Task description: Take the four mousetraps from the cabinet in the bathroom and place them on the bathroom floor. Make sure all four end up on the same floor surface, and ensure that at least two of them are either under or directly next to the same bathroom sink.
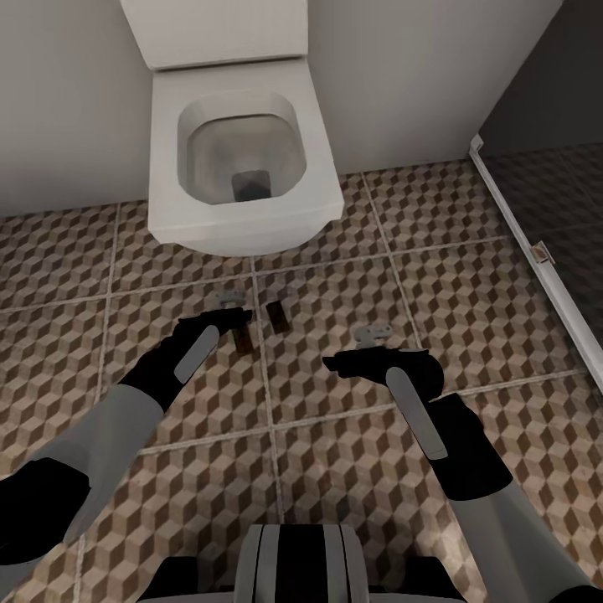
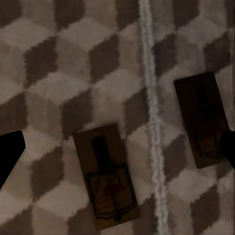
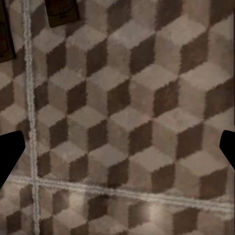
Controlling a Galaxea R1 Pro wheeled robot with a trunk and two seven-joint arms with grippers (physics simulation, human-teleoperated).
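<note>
Our left gripper [image 1: 237, 316] hangs low over the bathroom floor [image 1: 352, 469] with its fingers apart and nothing between them. In the left wrist view we see the two dark fingertips [image 2: 11, 155] far out at the sides, and the tiles show between them. Right below it lie two mousetraps. One mousetrap [image 2: 105, 176] lies flat on a tile, with dark wire and a red spot. The other mousetrap [image 2: 204, 119] lies just across the pale grout line [image 2: 152, 122]. They sit close side by side and do not touch. In the head view we see the two traps, [image 1: 244, 337] and [image 1: 275, 315], on the floor just in front of the white toilet [image 1: 243, 159].

Our right gripper [image 1: 338, 365] is also open and empty. It hovers over bare tiles, a little way to the right of the traps. Further right stands the dark glass shower wall [image 1: 553, 209].

What could go wrong? We think the left fingers are so near the traps that a careless move could bump one and slide it away. Also, we see a toilet here and no sink. If no sink is close by, these two traps may be in the wrong spot. We can find only two traps, so two more may yet need fetching from the cabinet.
</note>
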